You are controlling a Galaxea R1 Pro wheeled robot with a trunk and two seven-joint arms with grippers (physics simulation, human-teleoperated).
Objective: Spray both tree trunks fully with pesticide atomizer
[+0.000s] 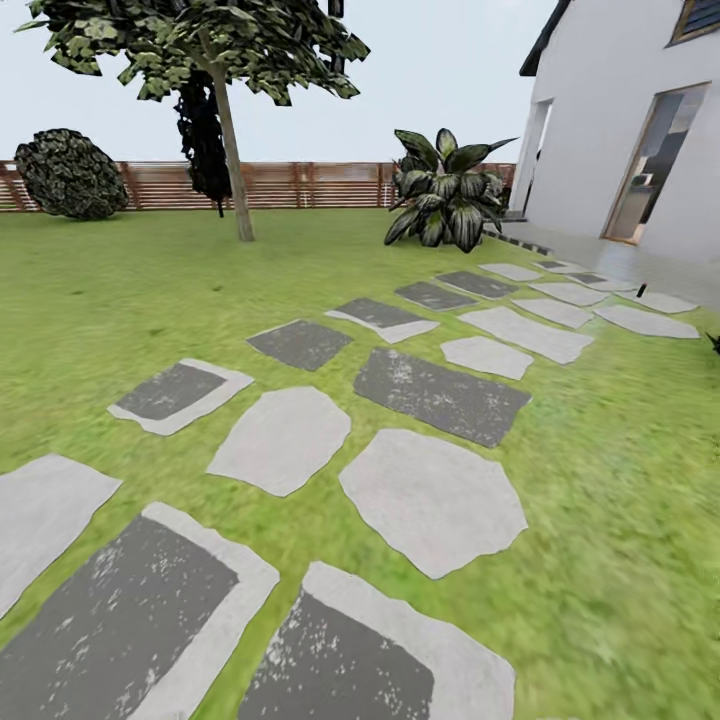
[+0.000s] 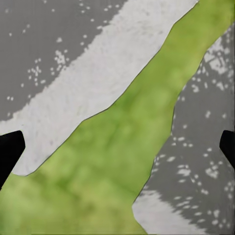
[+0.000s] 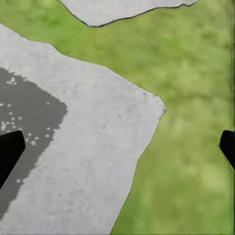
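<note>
Ahead of me: stepping stones (image 1: 430, 500) on the lawn (image 1: 90, 310), running from near left to far right. Far left: bush (image 1: 70, 173) before the fence (image 1: 300, 185). Right of it: tree (image 1: 232, 165), also before the fence. Further right: broad-leaved plant (image 1: 445, 195). Far right: house (image 1: 630, 120), beside the stones' far end.

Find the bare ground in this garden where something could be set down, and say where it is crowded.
Free: the lawn between the fence and the stepping stones, and the grass right of the stones. Crowded: around the tree trunk, the broad-leaved plant and the house wall.
</note>
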